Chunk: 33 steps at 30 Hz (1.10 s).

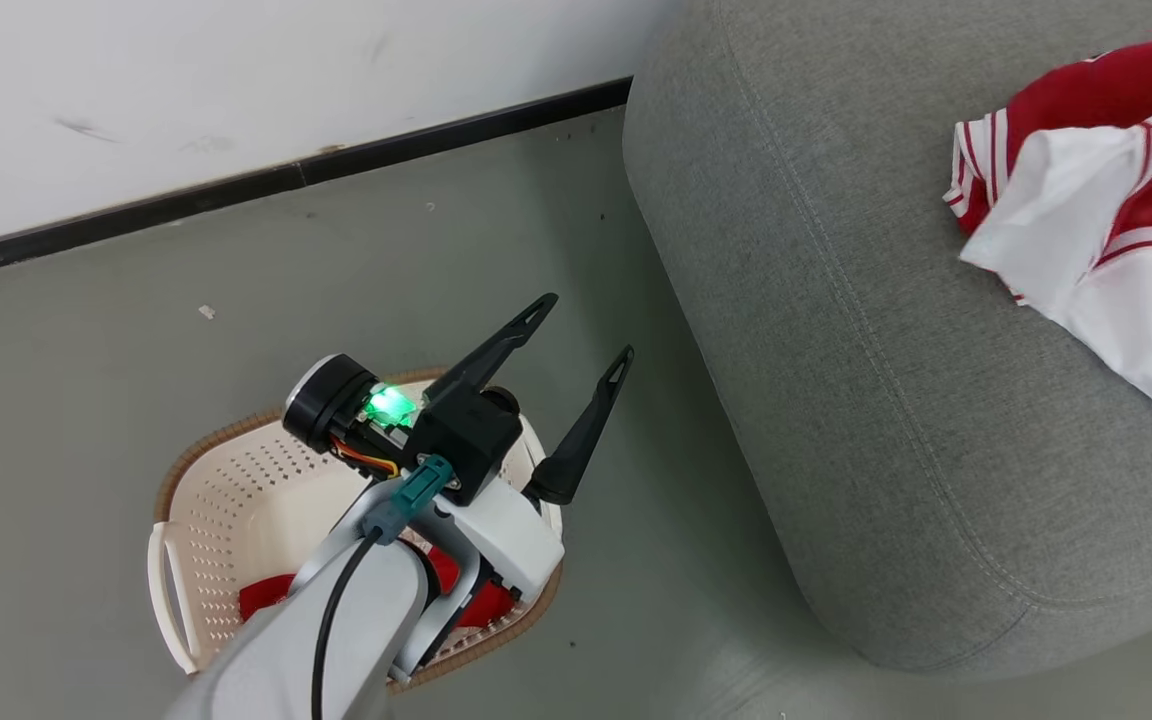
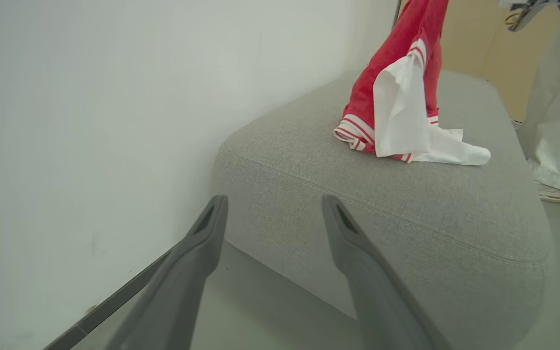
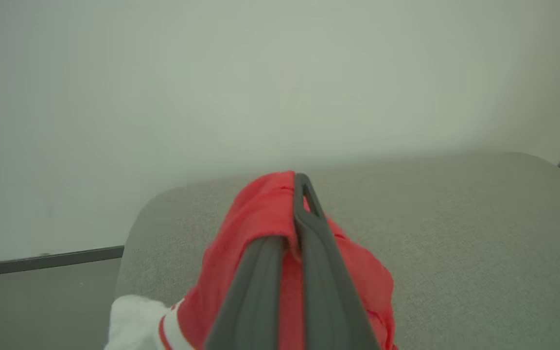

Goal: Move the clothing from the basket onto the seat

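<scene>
Clamps right claw (image 3: 292, 214) on red clothing (image 2: 396, 107) above the seat (image 1: 836, 350), with hem touching the seat; holds left claw (image 1: 586, 328) apart, off the seat's rounded end.

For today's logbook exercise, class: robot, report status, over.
Left gripper open, empty, by laundry basket. Right gripper shut on red-and-white jersey, lower end resting on sofa. More red clothing in basket.

White wall (image 1: 236, 70); black baseboard (image 1: 286, 178) along its foot; grey floor (image 1: 86, 400) below it; small white scrap (image 1: 206, 312) near the wall.
</scene>
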{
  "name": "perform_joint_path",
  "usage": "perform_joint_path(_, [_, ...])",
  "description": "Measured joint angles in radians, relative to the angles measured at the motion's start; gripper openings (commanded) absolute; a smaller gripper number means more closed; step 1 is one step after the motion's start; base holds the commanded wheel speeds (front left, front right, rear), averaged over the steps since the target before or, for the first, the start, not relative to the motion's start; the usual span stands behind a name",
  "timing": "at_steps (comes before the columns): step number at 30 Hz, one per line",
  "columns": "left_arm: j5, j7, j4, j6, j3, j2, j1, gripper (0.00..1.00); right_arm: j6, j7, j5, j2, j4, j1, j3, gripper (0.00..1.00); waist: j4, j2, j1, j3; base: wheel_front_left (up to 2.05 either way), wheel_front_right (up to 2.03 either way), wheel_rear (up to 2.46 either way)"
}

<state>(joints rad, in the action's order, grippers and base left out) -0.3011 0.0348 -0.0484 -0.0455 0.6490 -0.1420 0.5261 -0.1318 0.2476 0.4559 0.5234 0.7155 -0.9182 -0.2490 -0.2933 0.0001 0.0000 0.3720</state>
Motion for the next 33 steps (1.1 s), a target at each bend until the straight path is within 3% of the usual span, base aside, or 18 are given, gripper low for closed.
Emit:
perform_joint_path(8, [0.004,-0.009,0.004,0.001,0.007,-0.009,0.001,1.00,0.000,0.002,0.000,-0.079,0.051,0.082,-0.012,0.00,0.016,0.0000,0.0000,0.039,0.00,0.00,0.00])
perform_joint_path(18, [0.004,-0.006,-0.002,0.005,-0.001,-0.017,0.017,1.00,0.000,0.003,-0.042,-0.148,0.027,0.159,-0.002,0.00,0.033,0.0000,0.0000,0.056,0.00,0.00,0.00])
perform_joint_path(32, [0.002,0.012,-0.029,0.005,-0.007,-0.022,0.014,1.00,0.000,0.003,-0.081,-0.187,0.032,0.263,0.009,0.00,0.031,0.0000,0.0000,0.027,0.00,0.00,0.00])
perform_joint_path(33, [0.002,0.012,-0.031,0.005,-0.008,-0.022,0.013,1.00,0.000,0.003,-0.081,-0.188,0.031,0.268,0.010,0.08,0.030,0.0000,0.0000,0.024,0.00,0.00,0.00])
